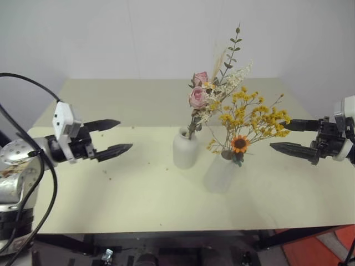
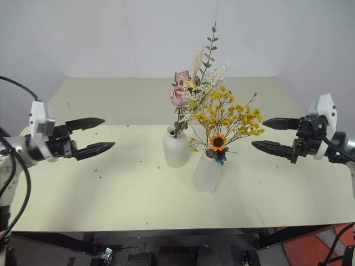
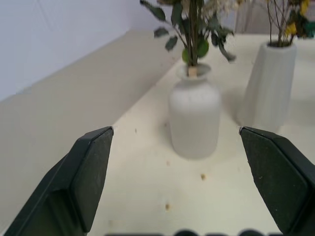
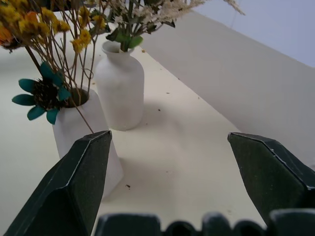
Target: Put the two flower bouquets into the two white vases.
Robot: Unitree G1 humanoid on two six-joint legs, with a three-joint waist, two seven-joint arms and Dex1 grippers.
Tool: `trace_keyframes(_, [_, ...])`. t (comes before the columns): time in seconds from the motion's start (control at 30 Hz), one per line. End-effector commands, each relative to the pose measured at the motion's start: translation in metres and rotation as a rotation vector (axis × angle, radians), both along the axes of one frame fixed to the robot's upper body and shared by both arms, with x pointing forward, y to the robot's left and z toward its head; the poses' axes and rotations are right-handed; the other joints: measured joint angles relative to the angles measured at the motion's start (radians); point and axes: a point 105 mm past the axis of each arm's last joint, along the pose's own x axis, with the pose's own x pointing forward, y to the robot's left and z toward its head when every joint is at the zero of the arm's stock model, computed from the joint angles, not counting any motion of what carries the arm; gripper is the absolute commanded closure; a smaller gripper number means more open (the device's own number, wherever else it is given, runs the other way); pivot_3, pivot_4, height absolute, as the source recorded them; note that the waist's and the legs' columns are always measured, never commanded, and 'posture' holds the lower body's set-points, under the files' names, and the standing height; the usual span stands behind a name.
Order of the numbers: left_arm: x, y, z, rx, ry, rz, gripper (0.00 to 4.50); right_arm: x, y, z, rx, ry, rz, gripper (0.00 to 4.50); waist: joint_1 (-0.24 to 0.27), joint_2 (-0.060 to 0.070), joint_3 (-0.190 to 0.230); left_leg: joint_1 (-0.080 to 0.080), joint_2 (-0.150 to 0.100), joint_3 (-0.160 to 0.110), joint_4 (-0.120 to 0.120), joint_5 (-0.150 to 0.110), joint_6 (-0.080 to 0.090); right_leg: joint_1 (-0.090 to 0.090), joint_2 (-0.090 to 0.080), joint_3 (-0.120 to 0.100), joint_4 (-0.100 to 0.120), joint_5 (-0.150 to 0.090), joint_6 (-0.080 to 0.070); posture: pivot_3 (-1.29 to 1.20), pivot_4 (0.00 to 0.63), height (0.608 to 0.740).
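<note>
Left eye view: both bouquets stand in vases mid-table. Left gripper (image 1: 115, 137) and right gripper (image 1: 288, 136) hang apart, empty; best withdraw without brushing stems.

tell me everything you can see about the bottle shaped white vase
The bottle-shaped vase is small, matte white, ceramic by its look, with a rounded body, a narrow neck and a flared lip. It stands upright near the middle of the pale table, apart from the cone vase, which stands nearer the robot and to its right. The pink rose bouquet rises from its neck, stems and green leaves at the rim. No claw touches it.
</note>
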Motion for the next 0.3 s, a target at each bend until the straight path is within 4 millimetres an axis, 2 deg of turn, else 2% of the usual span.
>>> trace_keyframes(0.03, [-0.014,0.006,0.012,0.004,-0.050,0.015,0.03,-0.010,-0.005,0.014,0.025,-0.078,-0.030,0.05,0.000,0.000,0.000,0.000,0.000,0.000,0.000,0.000,0.000,0.000,0.000,0.000,0.000,0.000,0.000,0.00,0.150,0.740])
trace_keyframes(0.1, [-0.019,0.007,0.011,-0.010,-0.050,0.027,0.03,-0.014,-0.008,0.012,0.053,-0.072,-0.052,0.05,0.001,0.000,0.000,0.000,0.000,0.000,0.000,0.000,0.000,0.000,0.000,0.000,0.000,0.000,0.000,0.00,0.150,0.740])
trace_keyframes(0.2, [-0.025,0.007,0.005,-0.050,-0.064,0.058,0.03,-0.028,-0.006,-0.007,0.045,-0.038,-0.053,0.05,0.002,0.000,0.000,0.000,0.000,0.000,0.000,0.000,0.000,0.000,0.000,0.000,0.000,0.000,0.000,0.00,0.150,0.740])
trace_keyframes(0.3, [-0.029,0.004,-0.001,-0.056,-0.067,0.082,0.03,-0.034,-0.001,-0.014,0.060,-0.038,-0.052,0.05,0.001,0.000,0.000,0.001,0.001,0.000,0.000,0.000,0.000,0.001,0.000,0.000,0.000,0.000,0.000,0.00,0.150,0.740])
